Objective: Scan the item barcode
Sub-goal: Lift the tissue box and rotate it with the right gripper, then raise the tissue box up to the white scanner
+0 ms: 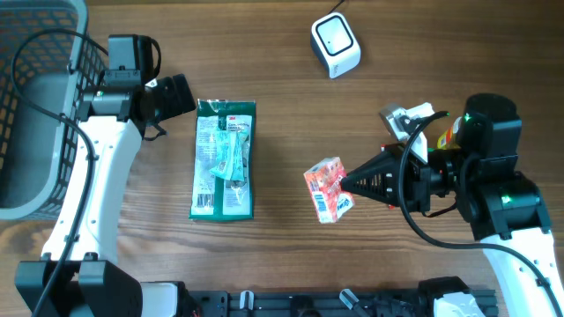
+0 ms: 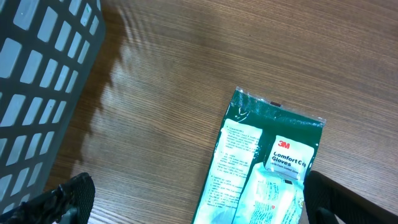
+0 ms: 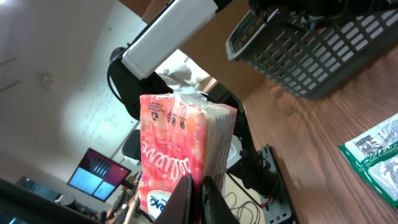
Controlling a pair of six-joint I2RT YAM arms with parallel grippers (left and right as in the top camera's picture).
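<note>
Your right gripper (image 1: 351,183) is pressed together on the lower edge of the pink tissue pack (image 1: 327,189). The pack appears lifted off the table (image 1: 282,97), nearer the near edge and right of the middle. Judge it light, soft and crushable, with glossy film that could slip. An edge pinch like this leaves its broad faces clear, but the pack may twist when you swing it. You can make out the barcode here. The white barcode scanner (image 1: 336,46) stands by the far edge, well apart. Your left gripper (image 1: 179,93) is spread wide and empty, just beside the 3M gloves packet (image 1: 224,158), with the grey basket (image 1: 53,35) at the far left corner.
</note>
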